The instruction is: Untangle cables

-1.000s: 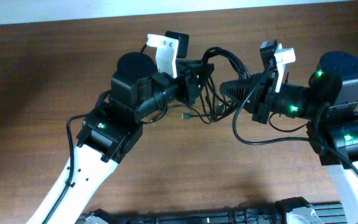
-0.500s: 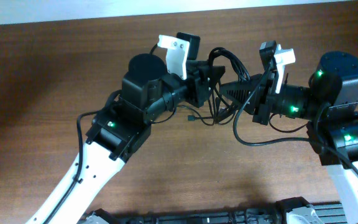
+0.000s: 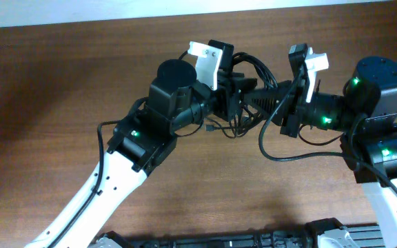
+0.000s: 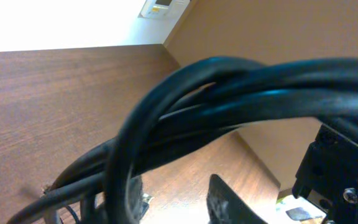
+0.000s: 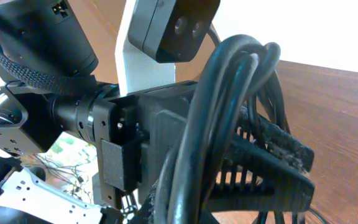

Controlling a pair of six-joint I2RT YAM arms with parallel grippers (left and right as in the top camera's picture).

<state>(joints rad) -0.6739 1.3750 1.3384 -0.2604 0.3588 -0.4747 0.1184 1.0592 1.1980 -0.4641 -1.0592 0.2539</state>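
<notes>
Cables (image 3: 255,65) bunched above desk (image 3: 60,83), looped over right end effector (image 3: 253,98), closed tight; left end effector (image 3: 234,96) amid loops, partly open. Light, limp, snag-prone: best taken on one outer strand.

Place: a robotics lab or test room, not a home.
Work surface: a bare brown wood-grain table (image 3: 47,103) fills the overhead view.
Machines: a left arm (image 3: 116,179) comes in from 7 o'clock and a right arm (image 3: 384,158) from 4 o'clock, both with white links, black joints and green status lights (image 3: 353,83).
Sensors: a black camera (image 5: 176,28) sits on a white wrist bracket.
Test piece: a bundle of black cables (image 3: 262,69) lies between the arms near 12 o'clock.
Mounting: a black frame (image 3: 219,240) runs along the table edge at 6 o'clock.
Room: a plain white wall (image 3: 81,10) at 12 o'clock carries a small wall panel (image 4: 163,6).
</notes>
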